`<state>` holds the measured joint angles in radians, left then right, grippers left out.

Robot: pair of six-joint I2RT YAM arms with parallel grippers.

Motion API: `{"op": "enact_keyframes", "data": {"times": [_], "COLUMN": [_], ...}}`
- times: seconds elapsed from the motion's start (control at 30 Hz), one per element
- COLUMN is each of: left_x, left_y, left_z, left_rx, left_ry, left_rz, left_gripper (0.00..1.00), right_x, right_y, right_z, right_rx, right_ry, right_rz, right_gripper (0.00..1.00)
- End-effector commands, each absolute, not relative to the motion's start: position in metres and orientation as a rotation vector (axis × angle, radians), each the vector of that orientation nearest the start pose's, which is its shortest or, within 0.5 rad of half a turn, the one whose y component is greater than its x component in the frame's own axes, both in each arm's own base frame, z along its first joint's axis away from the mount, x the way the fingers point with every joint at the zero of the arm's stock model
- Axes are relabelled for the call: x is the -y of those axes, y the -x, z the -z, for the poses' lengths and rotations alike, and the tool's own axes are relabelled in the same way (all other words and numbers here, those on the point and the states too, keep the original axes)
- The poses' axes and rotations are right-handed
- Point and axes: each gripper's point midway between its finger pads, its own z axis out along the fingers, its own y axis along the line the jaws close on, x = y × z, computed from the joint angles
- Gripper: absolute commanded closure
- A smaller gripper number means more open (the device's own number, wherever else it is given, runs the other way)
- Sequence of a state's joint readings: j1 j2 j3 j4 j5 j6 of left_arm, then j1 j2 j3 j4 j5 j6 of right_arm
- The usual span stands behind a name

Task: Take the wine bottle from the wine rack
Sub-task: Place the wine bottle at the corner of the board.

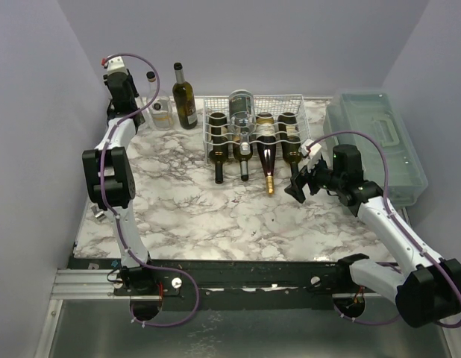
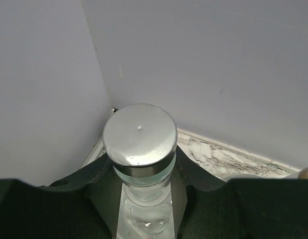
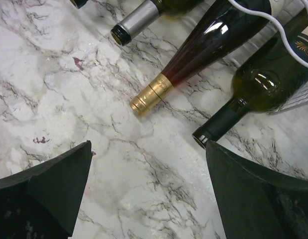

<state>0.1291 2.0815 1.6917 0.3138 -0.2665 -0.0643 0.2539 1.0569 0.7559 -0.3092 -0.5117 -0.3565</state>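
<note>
The white wire wine rack (image 1: 253, 123) stands at the back middle of the marble table. Several wine bottles lie in its lower row with necks pointing forward, and one more bottle (image 1: 240, 104) lies on top. My right gripper (image 1: 298, 188) (image 3: 149, 149) is open low over the table, and its right finger (image 3: 253, 194) is just beside the black mouth of the rightmost green bottle (image 1: 292, 153) (image 3: 258, 89). A gold-capped bottle (image 3: 194, 55) lies left of it. My left gripper (image 1: 120, 95) (image 2: 144, 186) is in the back left corner, shut on the neck of a clear silver-capped bottle (image 2: 140, 134).
A dark wine bottle (image 1: 184, 97) and a small clear bottle (image 1: 160, 108) stand upright left of the rack. A translucent green-grey plastic box (image 1: 376, 138) with a handle lies along the right edge. Walls close the table on the left, back and right.
</note>
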Motion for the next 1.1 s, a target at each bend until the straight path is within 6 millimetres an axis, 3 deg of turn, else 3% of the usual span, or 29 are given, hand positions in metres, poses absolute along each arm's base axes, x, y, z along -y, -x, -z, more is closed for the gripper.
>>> {"op": "enact_keyframes", "data": {"times": [0.0,0.4,0.47,0.67,0.9,1.07], "left_x": [-0.135,-0.136,-0.135,-0.137,-0.136,-0.134], "left_y": [-0.631,-0.638,-0.639,-0.638,-0.631,-0.620], "left_z": [-0.348,-0.333,-0.329,-0.318,-0.325,-0.338], "left_rx": [-1.315,-1.340,-1.348,-1.372,-1.368,-1.356], "left_ry": [0.370,0.370,0.368,0.379,0.376,0.375], "left_rz": [-0.276,-0.277,-0.278,-0.284,-0.286,-0.281], "left_gripper": [1.00,1.00,0.91,0.89,0.41,0.28], "right_x": [-0.149,-0.149,-0.149,-0.149,-0.148,-0.147], "right_y": [-0.282,-0.282,-0.282,-0.282,-0.282,-0.283], "right_z": [-0.158,-0.156,-0.156,-0.156,-0.157,-0.156], "right_rx": [-1.942,-1.951,-1.951,-1.950,-1.947,-1.944], "right_ry": [0.925,0.931,0.932,0.935,0.933,0.929], "right_rz": [-0.504,-0.506,-0.506,-0.504,-0.496,-0.487], "right_gripper": [0.01,0.01,0.01,0.01,0.01,0.01]}}
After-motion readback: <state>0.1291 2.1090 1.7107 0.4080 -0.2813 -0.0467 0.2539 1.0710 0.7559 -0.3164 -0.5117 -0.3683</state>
